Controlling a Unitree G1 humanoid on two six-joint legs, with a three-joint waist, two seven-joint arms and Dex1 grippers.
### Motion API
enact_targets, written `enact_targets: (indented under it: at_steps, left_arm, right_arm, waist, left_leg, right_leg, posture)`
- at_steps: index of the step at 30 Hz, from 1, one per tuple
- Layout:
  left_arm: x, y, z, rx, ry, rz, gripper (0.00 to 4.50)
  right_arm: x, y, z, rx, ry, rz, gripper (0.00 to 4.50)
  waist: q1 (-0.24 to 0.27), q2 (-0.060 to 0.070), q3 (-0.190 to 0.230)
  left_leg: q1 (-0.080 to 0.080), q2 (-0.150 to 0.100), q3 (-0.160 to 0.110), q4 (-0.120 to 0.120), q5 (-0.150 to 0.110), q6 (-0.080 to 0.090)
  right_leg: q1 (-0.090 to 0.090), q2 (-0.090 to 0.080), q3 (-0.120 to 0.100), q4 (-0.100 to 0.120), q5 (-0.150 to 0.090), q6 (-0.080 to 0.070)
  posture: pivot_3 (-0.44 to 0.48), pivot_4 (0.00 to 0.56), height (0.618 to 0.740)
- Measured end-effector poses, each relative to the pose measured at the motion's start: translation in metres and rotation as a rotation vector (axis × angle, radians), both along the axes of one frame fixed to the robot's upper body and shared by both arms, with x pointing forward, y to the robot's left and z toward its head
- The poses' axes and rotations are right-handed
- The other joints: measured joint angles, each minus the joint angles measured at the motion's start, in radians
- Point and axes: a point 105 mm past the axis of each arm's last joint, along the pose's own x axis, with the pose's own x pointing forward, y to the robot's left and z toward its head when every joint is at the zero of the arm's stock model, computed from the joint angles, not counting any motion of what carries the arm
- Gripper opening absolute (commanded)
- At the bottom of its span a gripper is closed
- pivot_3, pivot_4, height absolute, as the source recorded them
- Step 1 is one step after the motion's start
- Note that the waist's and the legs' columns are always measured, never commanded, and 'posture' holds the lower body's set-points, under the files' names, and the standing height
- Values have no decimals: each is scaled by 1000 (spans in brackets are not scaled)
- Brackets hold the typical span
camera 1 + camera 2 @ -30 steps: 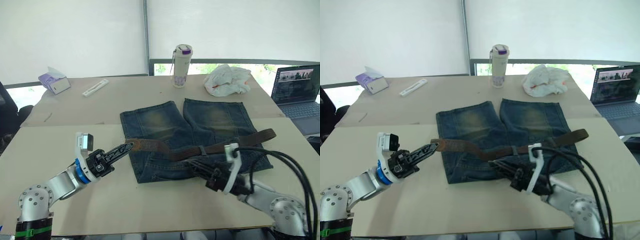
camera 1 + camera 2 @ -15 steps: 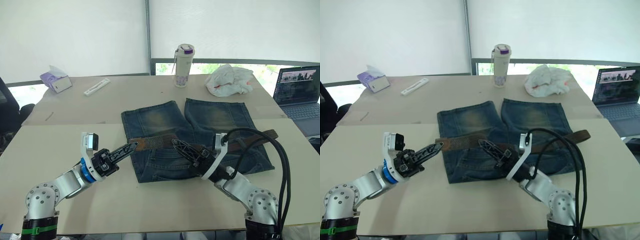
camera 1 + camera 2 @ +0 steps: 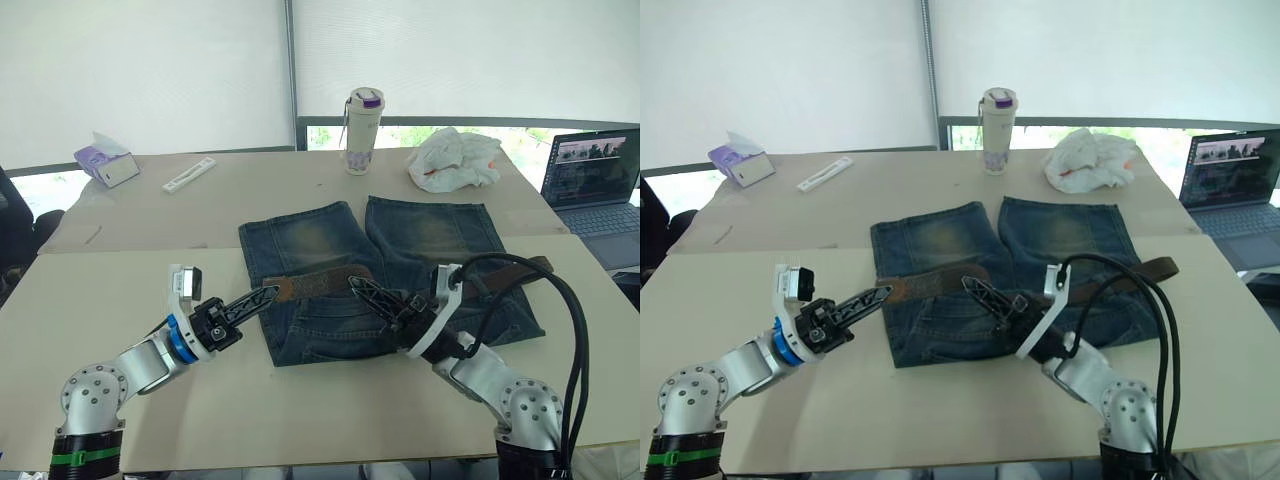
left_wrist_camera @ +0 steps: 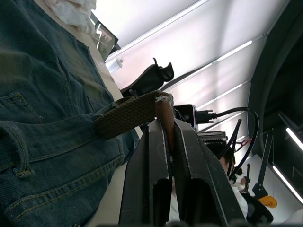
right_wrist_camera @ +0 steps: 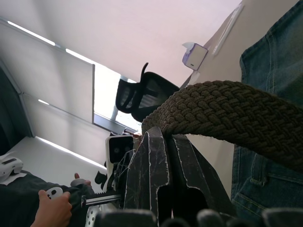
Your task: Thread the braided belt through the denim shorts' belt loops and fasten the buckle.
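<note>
The denim shorts (image 3: 430,235) lie flat in the middle of the table, legs pointing away from me. Across the shorts runs the braided belt (image 3: 310,285), from their left edge to past their right edge. My left gripper (image 3: 262,295) is shut on the belt's brown tip (image 4: 163,111) just off the shorts' left edge. My right gripper (image 3: 358,287) is shut on the woven strap (image 5: 222,113) near the shorts' middle and holds it slightly raised. I cannot make out the buckle or the belt loops.
At the back of the table stand a bottle with a purple lid (image 3: 365,130), a crumpled white cloth (image 3: 455,160), a tissue box (image 3: 107,163) and a flat white strip (image 3: 190,175). A laptop (image 3: 595,185) sits at the far right. A person's hand (image 5: 49,208) shows beyond the table.
My right gripper rose from the near side of the shorts, moved left to the belt's middle and shut on it. My left gripper kept hold of the belt's tip.
</note>
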Motion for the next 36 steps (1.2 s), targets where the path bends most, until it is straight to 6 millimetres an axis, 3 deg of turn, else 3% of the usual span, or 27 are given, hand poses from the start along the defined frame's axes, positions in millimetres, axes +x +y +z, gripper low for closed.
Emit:
enact_targets:
  at_steps: [2,9,10,29,30,32,36]
  left_arm:
    - [2,0,-3,22,-2,12,1006]
    - [6,0,-9,43,5,25,4246]
    - [6,0,-10,46,5,26,4489]
    - [4,-8,-14,46,4,-16,4489]
    - [4,-9,-14,44,3,-16,3970]
    - [4,-9,-14,42,4,-16,3351]
    - [4,-9,-15,44,3,-15,1517]
  right_arm:
    - [1,0,-2,-17,0,-5,0]
    - [1,3,-7,-72,-14,6,0]
    - [1,3,-8,-81,-14,4,0]
    - [5,5,-5,-72,-30,-3,0]
    - [5,5,-5,-72,-30,-3,0]
    - [5,5,-5,-72,-30,-3,0]
    - [5,4,-5,-73,-30,-3,0]
  waist:
    - [0,0,0]
    - [-1,0,0]
    - [-1,0,0]
    - [-1,0,0]
    - [-1,0,0]
    - [-1,0,0]
    - [-1,0,0]
  left_leg:
    - [0,0,0,0,0,0]
    - [0,0,0,0,0,0]
    - [0,0,0,0,0,0]
    - [0,0,0,0,0,0]
    - [0,0,0,0,0,0]
    - [0,0,0,0,0,0]
    - [0,0,0,0,0,0]
  right_leg:
    - [0,0,0,0,0,0]
    - [0,0,0,0,0,0]
    - [0,0,0,0,0,0]
    - [0,0,0,0,0,0]
    - [0,0,0,0,0,0]
    - [0,0,0,0,0,0]
    - [0,0,0,0,0,0]
  posture:
    - [0,150,740]
    - [0,150,740]
    - [0,150,740]
    - [0,150,740]
    - [0,150,740]
    - [0,150,740]
    - [0,150,740]
